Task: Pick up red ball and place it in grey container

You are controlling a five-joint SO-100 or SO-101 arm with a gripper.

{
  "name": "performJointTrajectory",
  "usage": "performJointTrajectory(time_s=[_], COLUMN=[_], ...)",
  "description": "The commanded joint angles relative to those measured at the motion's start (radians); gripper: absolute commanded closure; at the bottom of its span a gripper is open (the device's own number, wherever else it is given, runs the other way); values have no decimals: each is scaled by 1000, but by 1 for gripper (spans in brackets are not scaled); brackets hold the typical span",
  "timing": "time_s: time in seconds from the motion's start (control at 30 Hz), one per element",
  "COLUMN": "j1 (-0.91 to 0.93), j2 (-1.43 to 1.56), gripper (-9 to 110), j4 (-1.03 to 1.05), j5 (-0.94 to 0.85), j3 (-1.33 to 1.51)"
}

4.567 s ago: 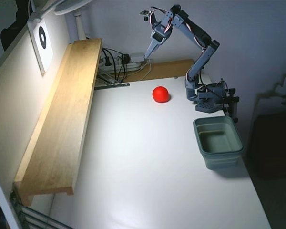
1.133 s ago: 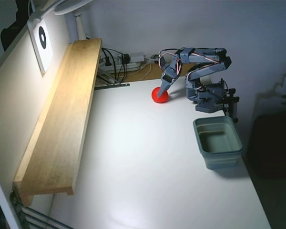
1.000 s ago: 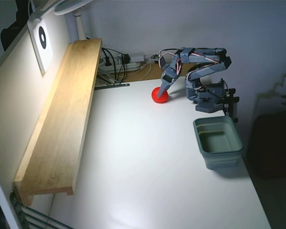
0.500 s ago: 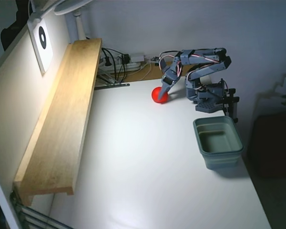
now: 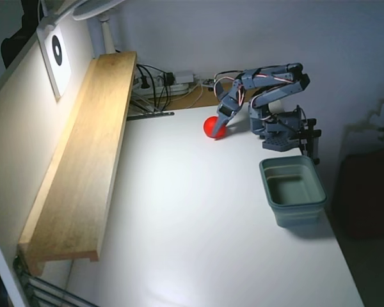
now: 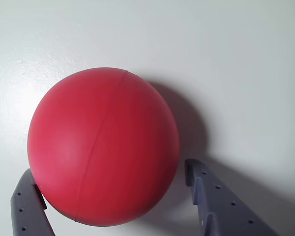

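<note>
grey-blue plastic arm point(image 5: 272, 86), loose thin wires point(image 5: 225, 79)

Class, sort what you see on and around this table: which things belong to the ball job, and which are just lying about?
Belong to the job:
red ball
grey container
gripper

Just lying about:
wooden shelf
cables
wall target card

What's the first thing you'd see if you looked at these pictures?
The bright red ball jumps out first: it nearly fills the wrist view, with the open gripper straddling it, one finger on each side. In the fixed view it sits at the far side of the white table, under the grey arm. Next comes the empty grey container near the table's right edge, and the long wooden shelf on the left.
</note>
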Motion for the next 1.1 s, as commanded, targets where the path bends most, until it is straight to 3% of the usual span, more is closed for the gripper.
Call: performJointTrajectory(time_s=[0.0,0.73,1.07], j1=[19,19,19], j2=[6,13,52], gripper=[78,78,78], j4=[7,25,260], j5=[2,2,2], j3=[4,-6,-203])
